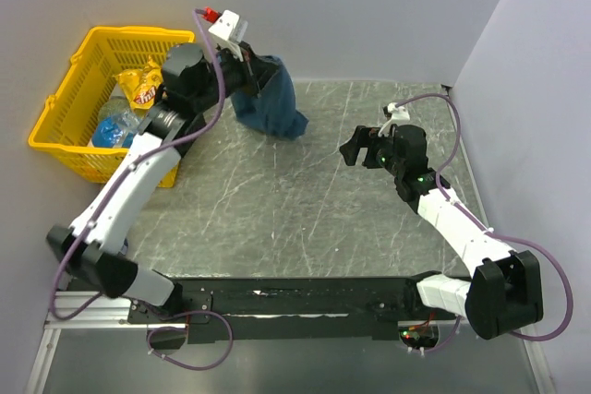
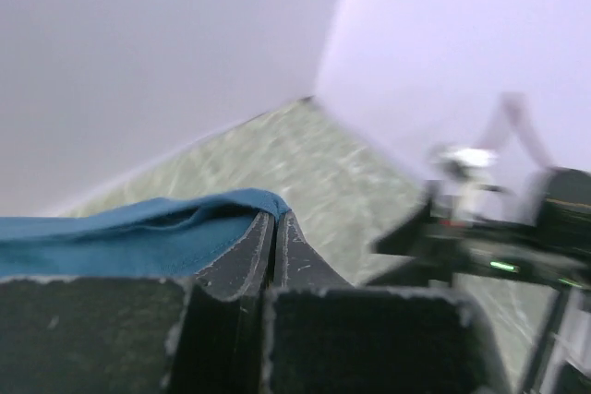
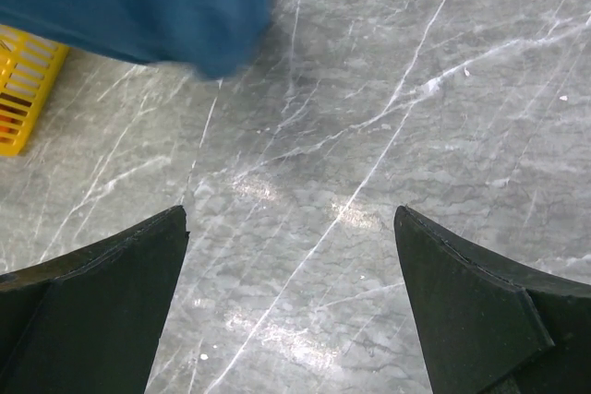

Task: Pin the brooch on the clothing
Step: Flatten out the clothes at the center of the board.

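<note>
Left arm and right arm: white links, black joints (purple cables alongside), perhaps a green light.

Grey marble-pattern table, thin white veins, soft glare patches. Plain pale back wall, left wall and right wall close around it. Yellow plastic basket at far left corner. Light even, diffuse.

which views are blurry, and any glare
Left wrist view: the far right arm is smeared, while the left claw shut on the shirt looks sharper; right wrist view: shirt edge soft, pale glare on the table; top external view: left arm blurred, the rest sharp.
</note>
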Robot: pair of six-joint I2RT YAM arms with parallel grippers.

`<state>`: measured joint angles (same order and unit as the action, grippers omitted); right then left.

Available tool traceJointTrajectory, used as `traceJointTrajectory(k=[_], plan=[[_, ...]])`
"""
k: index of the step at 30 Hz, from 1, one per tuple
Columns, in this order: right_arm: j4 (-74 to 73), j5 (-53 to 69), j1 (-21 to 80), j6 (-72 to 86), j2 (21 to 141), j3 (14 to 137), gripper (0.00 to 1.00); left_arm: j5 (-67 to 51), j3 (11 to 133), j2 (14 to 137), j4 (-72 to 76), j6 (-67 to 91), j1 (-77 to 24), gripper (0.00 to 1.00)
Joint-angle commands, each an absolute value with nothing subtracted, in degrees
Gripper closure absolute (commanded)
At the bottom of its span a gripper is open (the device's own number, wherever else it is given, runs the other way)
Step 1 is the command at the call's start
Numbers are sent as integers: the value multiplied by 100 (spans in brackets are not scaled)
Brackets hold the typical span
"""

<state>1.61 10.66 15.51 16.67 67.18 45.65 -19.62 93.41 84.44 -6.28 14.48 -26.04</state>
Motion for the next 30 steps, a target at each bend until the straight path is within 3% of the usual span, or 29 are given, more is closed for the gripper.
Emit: traceJointTrajectory(k=[1,10,15,18,25,30], plan=[[246,1099,1573,1661,6539,4781,0,-1996,9711,7894,-1045,854,-3251,99],[272,1160,1591,1679,6495,4746,0,-1591,10318,7146,-1073,844,-3744,99],[237,1152,1573,1661,6504,4729,0,-784,10607,7382,-1159,546,-3735,99],[185,1073,1573,1661,6513,4729,0,-334,11257,8110,-1545,404,-3578,99],[70,949,1573,1643,6627,4755,0,-1626,11662,9927,-1291,1310,-1909,99],[44,1011,1573,1687,6759,4781,0,-1610,13681,11607,-1932,1458,-1451,99]])
